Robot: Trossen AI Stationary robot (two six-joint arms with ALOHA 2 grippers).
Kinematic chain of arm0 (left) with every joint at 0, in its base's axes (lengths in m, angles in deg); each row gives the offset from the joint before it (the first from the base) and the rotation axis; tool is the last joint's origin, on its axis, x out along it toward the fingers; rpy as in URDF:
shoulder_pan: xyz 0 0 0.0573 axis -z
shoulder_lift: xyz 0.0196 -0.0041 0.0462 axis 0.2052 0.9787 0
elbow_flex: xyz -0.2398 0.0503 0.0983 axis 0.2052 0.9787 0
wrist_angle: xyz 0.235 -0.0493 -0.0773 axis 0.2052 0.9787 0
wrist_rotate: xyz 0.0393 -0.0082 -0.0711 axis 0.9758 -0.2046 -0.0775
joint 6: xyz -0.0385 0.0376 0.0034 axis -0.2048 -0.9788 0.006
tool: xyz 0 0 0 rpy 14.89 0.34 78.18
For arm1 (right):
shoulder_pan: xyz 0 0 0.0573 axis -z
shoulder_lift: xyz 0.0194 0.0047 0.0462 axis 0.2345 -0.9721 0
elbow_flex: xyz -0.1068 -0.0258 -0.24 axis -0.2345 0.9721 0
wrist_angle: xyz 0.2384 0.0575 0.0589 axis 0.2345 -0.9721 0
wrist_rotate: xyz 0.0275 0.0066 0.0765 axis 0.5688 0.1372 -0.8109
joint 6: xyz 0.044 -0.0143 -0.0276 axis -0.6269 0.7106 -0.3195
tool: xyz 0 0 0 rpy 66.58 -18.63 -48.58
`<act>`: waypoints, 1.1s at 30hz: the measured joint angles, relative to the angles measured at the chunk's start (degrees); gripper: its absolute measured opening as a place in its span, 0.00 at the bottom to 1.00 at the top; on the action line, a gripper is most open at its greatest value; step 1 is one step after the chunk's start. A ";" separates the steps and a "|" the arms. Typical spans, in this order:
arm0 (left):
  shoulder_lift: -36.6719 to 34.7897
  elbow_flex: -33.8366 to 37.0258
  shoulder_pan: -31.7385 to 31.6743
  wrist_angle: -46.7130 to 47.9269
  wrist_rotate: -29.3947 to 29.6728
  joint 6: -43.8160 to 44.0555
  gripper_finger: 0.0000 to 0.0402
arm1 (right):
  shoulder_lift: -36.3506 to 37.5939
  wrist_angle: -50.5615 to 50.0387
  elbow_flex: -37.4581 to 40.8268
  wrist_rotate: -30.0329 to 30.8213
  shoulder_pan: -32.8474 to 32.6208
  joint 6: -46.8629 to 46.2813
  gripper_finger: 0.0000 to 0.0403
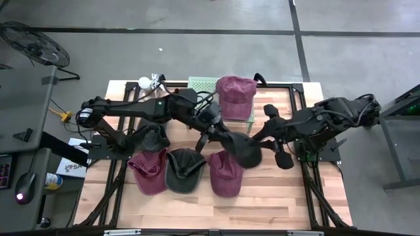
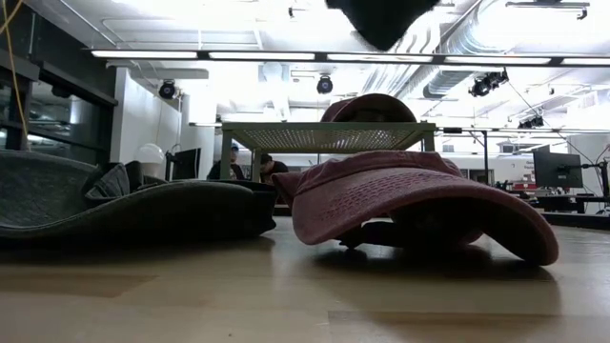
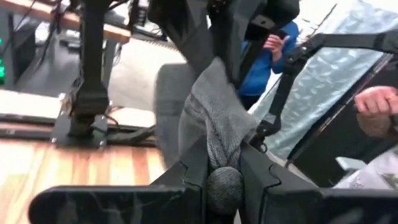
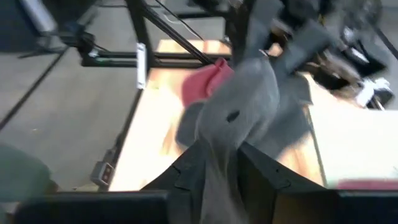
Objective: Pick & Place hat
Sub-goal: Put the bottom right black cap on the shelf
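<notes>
A dark grey hat (image 1: pixel 241 149) hangs in the air between my two grippers, above the table's middle; in the low view only its underside (image 2: pixel 381 19) shows at the top. My left gripper (image 1: pixel 213 131) is shut on its left side and my right gripper (image 1: pixel 266 134) on its right side. A maroon hat (image 1: pixel 236 95) sits on a green mesh stand (image 1: pixel 200 84) at the far edge. My left gripper pinches a bunched fold of the grey hat's cloth (image 3: pixel 217 134) between its two fingers (image 3: pixel 193 165), coming from the table's left. The hat is lifted clear of the table. My right gripper pinches the grey hat's cloth (image 4: pixel 233 134) between its two fingers (image 4: pixel 261 168), coming from the table's right. The hat's crown bulges out beyond the fingers, and it hangs clear of the table.
Several hats lie on the near half of the table: a dark one (image 1: pixel 151 137), a maroon one (image 1: pixel 149 172), a dark one (image 1: pixel 186 170) and a maroon one (image 1: pixel 226 172). People's hands (image 3: pixel 379 99) show beyond the table in the left wrist view.
</notes>
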 joint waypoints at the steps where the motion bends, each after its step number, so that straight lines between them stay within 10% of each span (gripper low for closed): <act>1: -0.59 0.00 0.00 1.09 0.86 0.52 0.11 | 0.00 -0.90 0.00 0.76 0.00 -0.79 0.21; 20: -5.46 -14.66 -0.22 40.02 16.58 2.39 0.11 | 0.00 -6.60 0.00 12.41 0.00 -5.78 0.28; 33: -5.32 -22.32 -12.38 54.23 8.44 -7.01 0.11 | 0.00 -6.60 0.00 15.85 0.00 -6.00 0.28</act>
